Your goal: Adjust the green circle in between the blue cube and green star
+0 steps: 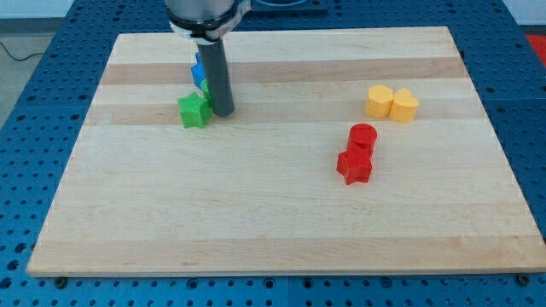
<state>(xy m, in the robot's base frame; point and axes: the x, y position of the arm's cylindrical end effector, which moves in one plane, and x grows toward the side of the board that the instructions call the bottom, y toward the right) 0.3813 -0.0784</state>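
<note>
On the pale wooden tabletop (273, 213), my tip (223, 112) stands in the upper left cluster, touching or just beside the green star-shaped plastic block (194, 110), which lies at about its 9 o'clock. There is no claw on this arm, only the dark rod, so nothing is grasped. The blue plastic cube (199, 72) sits at roughly 11 o'clock from my tip, mostly hidden behind the rod. A sliver of green (205, 89) shows between the blue cube and the green star; I judge it to be the green circle, though the rod covers most of it. So the circle seems already lodged between the two, and what remains is likely a small nudge to centre it. Well apart at 3 to 4 o'clock lie two yellow blocks (392, 102), a red cylinder (363, 136) and a red star-like block (354, 165).
</note>
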